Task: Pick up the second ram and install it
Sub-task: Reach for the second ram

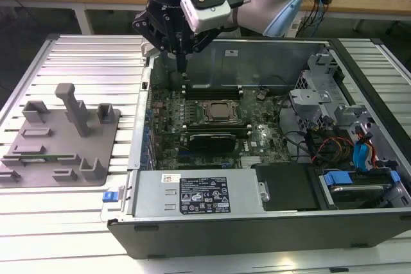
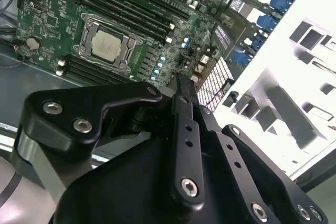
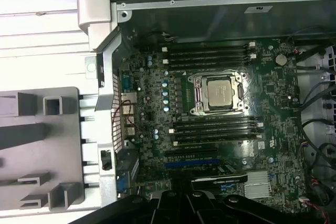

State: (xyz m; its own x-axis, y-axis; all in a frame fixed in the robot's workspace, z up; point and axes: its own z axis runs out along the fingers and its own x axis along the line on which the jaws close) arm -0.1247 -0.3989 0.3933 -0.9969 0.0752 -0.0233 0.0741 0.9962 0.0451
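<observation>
Roughly, gripper (image 1: 182,68) low over motherboard (image 3: 273,85); claw shut, holding nothing.

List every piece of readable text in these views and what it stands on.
Black and white printed label on the grey metal power supply box: too small to read.
Small white sticker beside it: blurred, unreadable.
White sticker on the grey metal case wall, first wrist view: blurred, unreadable.
Nothing reads clearly.
</observation>
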